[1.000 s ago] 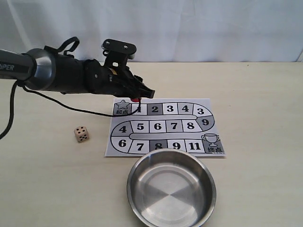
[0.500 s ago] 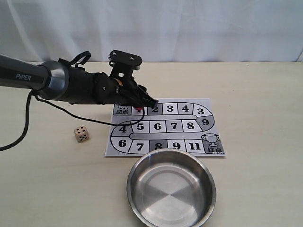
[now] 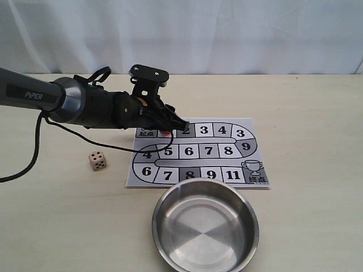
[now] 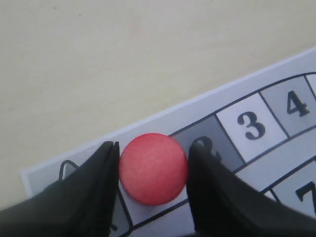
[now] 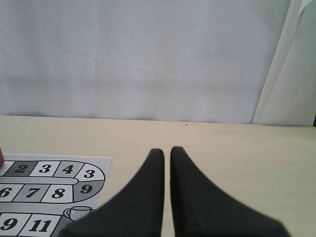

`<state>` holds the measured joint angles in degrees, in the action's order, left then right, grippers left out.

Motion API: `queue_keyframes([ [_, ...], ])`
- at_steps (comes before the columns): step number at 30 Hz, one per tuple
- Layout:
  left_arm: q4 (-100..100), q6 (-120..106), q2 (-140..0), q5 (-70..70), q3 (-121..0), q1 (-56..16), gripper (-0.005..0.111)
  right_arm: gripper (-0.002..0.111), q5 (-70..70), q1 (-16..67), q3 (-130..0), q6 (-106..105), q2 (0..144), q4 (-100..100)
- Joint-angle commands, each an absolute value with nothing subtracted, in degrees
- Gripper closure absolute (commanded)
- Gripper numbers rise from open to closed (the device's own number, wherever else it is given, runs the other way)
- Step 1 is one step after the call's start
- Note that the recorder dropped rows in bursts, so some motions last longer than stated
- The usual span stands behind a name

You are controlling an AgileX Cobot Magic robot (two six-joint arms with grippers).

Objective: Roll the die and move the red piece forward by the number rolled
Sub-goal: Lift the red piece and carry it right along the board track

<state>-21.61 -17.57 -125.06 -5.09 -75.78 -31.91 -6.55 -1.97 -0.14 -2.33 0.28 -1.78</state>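
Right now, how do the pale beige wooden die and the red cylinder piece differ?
The die is a pip-marked beige cube; the red piece is plain and round. The die lies on the table left of the board; the red piece is over the board, clamped by the left gripper. Both are small.

Left arm (image 3: 34,97): grey tube, white "PiPER" lettering, black wrist, 1 black cable (image 3: 37,141). Left tool (image 4: 153,149), right tool (image 5: 167,149): black tapered fingers (image 4: 89,197).

Soft, even, bright light; the arm (image 3: 85,105) casts only a faint shadow on the tabletop (image 3: 317,113). The bowl (image 3: 205,229) carries a mild sheen, no harsh glare. In the wrist views the left end effector's fingers (image 4: 89,202) and the right end effector's fingers (image 5: 138,202) are dark and soft-edged; the piece (image 4: 153,168) is fairly sharp.
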Motion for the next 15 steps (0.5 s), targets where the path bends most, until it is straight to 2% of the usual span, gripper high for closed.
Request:
queue_keyframes([
  [1, -21.73, -15.56, -123.30, -4.82, -78.21, -32.14, 0.107, 0.104, -6.91, -1.83, 0.00, -2.16, 0.00, -2.22],
  [15, -21.48, -15.56, -125.78, -1.62, -83.69, -34.59, 0.107, 0.104, -6.91, -1.83, 0.00, -2.16, 0.00, -2.22],
])
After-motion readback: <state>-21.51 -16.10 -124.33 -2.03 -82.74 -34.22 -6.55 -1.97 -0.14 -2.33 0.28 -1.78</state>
